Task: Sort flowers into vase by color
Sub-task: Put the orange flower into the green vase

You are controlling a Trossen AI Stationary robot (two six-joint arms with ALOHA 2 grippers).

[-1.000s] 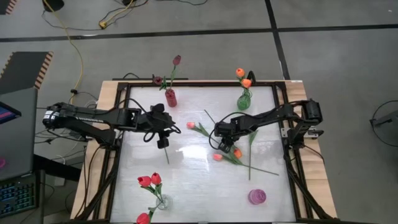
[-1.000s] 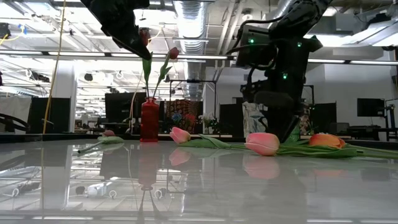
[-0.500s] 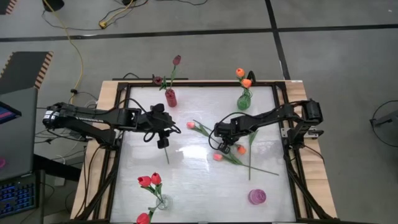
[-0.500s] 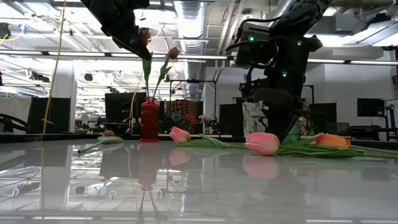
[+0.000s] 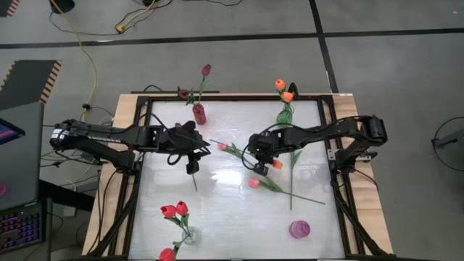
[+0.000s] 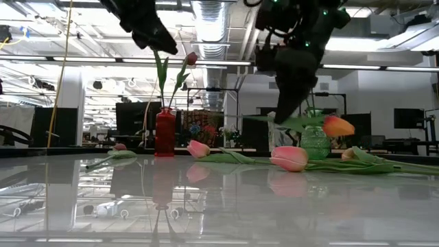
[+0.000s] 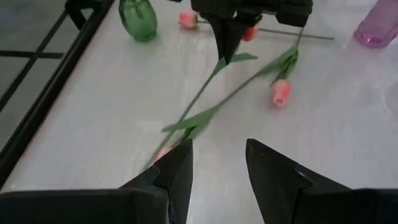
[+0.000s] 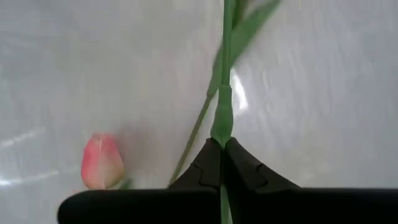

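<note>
My right gripper (image 5: 262, 167) is above the table's middle, shut on an orange tulip whose head (image 6: 338, 125) hangs above the tabletop. My left gripper (image 5: 190, 167) hovers open to its left, above the table, touching nothing. Two pink tulips (image 5: 222, 146) (image 5: 254, 183) lie flat on the table near the right gripper. The red vase (image 5: 199, 114) holds a maroon flower and the green vase (image 5: 284, 117) holds orange ones. A clear vase (image 5: 187, 235) holds red ones, and a purple vase (image 5: 299, 229) stands with nothing in it. My right gripper pinches the orange tulip's thin green stem (image 8: 221, 127) between its two fingertips, close to the head. The fingers slant steeply down from above. The head (image 5: 276, 164) is lifted clear of the table. Whether the stem's other end rests on the table I cannot tell.
A maroon flower (image 5: 184, 93) lies on the table beneath my left gripper. A long green stem (image 5: 291, 185) lies on the table right of the held tulip. The black frame (image 5: 142, 145) rims the white tabletop. Bare tabletop (image 5: 225, 217) lies toward the near edge.
My right gripper has taken hold of the orange tulip's stem and gone up, rolling its wrist. The tulip's head, which lay on the table, is now lifted clear and has shifted a little toward the far edge.
</note>
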